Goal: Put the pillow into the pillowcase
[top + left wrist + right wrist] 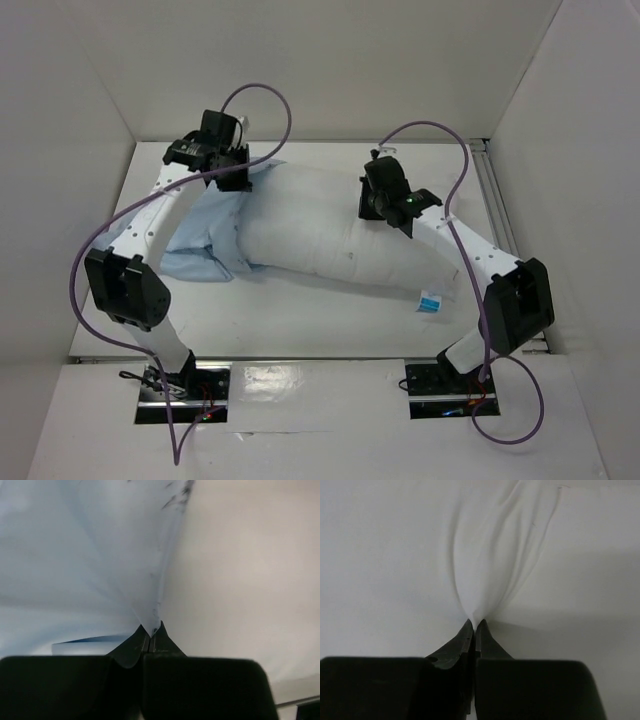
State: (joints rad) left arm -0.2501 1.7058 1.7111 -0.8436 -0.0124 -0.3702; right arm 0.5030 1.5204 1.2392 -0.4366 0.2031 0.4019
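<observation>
The white pillow [340,235] lies across the middle of the table, its blue-and-white tag [430,302] at the near right end. Its left end meets the light blue pillowcase [205,245], which lies crumpled at the left. My left gripper [232,170] is at the pillowcase's far edge. In the left wrist view it [151,630] is shut on a fold of the pillowcase [75,555]. My right gripper [378,195] sits on the pillow's far side. In the right wrist view it [475,623] is shut on a pinch of the pillow [500,555] cloth.
White walls close in the table [300,320] at the back and both sides. A metal rail [495,200] runs along the right edge. Purple cables loop above both arms.
</observation>
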